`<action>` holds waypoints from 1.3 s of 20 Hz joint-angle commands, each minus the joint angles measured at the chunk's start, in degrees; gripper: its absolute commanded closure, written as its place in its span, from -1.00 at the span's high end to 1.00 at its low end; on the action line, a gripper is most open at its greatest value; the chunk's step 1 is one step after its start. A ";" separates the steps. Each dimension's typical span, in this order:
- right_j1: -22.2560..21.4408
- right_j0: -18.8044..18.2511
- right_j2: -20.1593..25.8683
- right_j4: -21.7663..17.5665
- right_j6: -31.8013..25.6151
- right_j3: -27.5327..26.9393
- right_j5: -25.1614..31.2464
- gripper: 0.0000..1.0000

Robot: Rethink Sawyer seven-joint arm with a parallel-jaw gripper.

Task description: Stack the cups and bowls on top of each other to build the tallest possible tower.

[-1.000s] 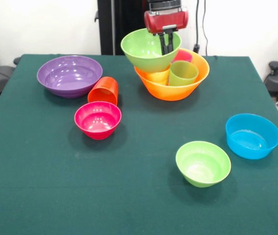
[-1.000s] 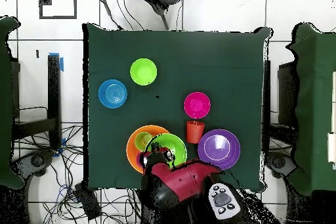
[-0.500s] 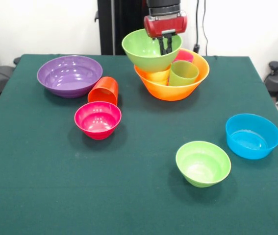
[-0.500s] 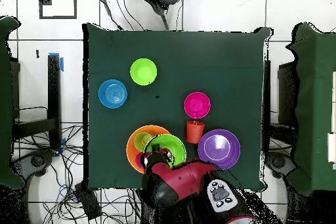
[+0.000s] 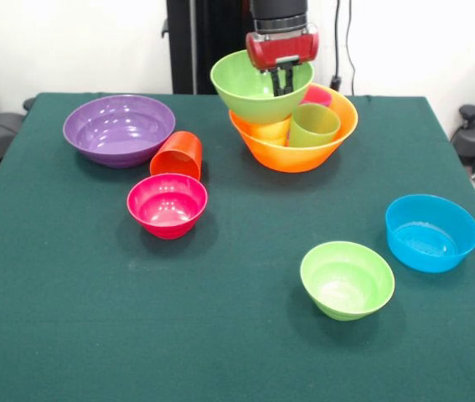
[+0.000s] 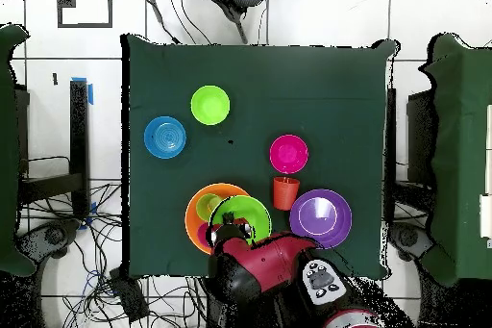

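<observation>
Tool (image 5: 283,79) | closed inside large green bowl (image 5: 254,92) | atop cups

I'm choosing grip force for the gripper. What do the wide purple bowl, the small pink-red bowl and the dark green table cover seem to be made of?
Wide purple bowl: probably smooth glossy plastic, going by the bright glints inside. Small pink-red bowl: likely the same, with a shiny rim and highlights. Dark green table cover: matte with no glare, apparently cloth or felt.

The pincer (image 5: 284,79) reaches into the large light-green bowl (image 5: 258,85), which sits tilted on the yellow cup (image 5: 269,131) inside the large orange bowl (image 5: 296,142). A light-green cup (image 5: 312,125) stands beside it. An orange-red cup (image 5: 177,154) lies tipped between the purple bowl (image 5: 118,128) and pink-red bowl (image 5: 167,204).
</observation>
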 commanded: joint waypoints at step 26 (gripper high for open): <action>-1.14 -3.87 13.08 3.51 8.72 1.82 -1.46 -1.00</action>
